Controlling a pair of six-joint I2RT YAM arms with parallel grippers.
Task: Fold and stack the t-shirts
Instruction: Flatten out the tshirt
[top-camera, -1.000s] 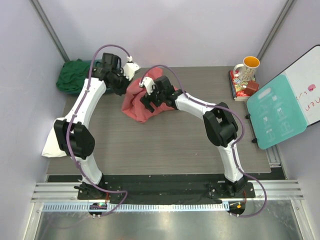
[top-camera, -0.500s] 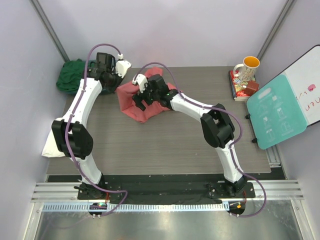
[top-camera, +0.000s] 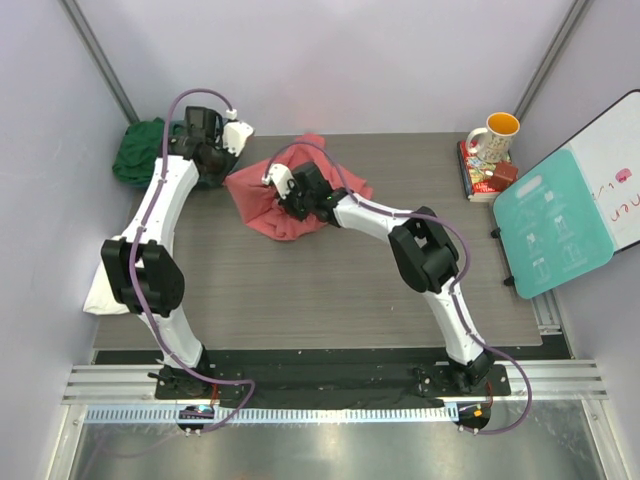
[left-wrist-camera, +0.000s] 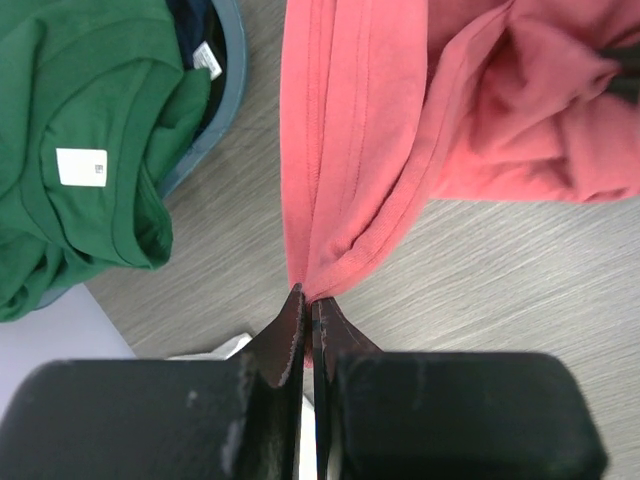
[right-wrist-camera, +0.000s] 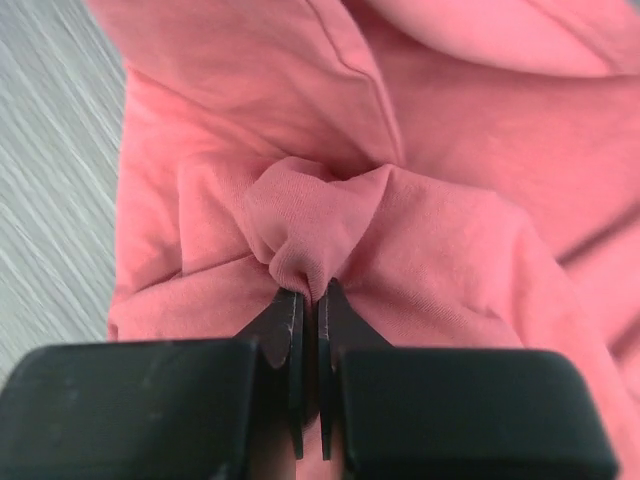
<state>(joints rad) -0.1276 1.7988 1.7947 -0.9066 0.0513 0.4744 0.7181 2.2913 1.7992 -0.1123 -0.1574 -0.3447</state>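
The coral-red t-shirt lies bunched at the back middle of the table. My left gripper is shut on its left hem, and in the left wrist view the doubled hem runs straight into the closed tips. My right gripper is shut on a pinched fold in the middle of the same shirt, the cloth puckered between its tips. The dark green t-shirt is heaped at the back left corner, its white label showing. A white t-shirt lies at the left edge, partly behind the left arm.
The green shirt rests in a teal tub beside the coral hem. At the back right, a mug stands on books. A teal board leans against a whiteboard at the right edge. Grey walls close in on both sides.
My right gripper has shut on a fold of the coral-red shirt. My left arm has shifted left, dragging the shirt's left side toward the green shirt.
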